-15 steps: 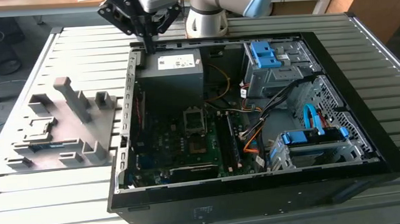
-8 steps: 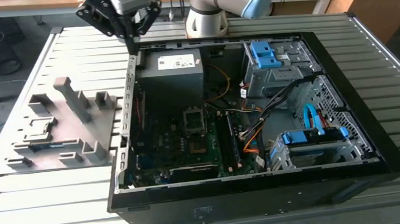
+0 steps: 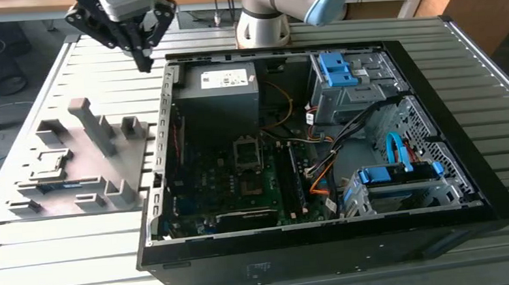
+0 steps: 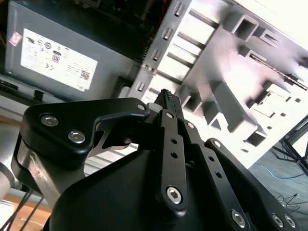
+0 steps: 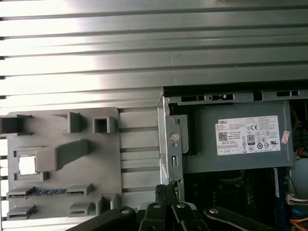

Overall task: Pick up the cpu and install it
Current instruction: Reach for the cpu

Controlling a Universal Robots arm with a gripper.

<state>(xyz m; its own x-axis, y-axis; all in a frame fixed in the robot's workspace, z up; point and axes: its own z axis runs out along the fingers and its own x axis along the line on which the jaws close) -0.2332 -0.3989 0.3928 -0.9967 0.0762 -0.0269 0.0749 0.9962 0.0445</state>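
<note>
A: Where is the cpu (image 5: 27, 165) lying?
B: It is lying in a square pocket of the grey fixture tray (image 5: 108, 163).
A: And the gripper (image 3: 143, 60)?
B: It is hovering near the computer case (image 3: 330, 256) corner, fingers closed, gripping nothing.

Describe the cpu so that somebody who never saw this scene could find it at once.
Beside the open computer case, a grey tray lies on the slatted table. In the first wrist view, the cpu sits in a square pocket of that tray, beside the slot with the long blue memory stick. Unlike the long stick and grey posts, it is a small, flat, bright square.
</note>
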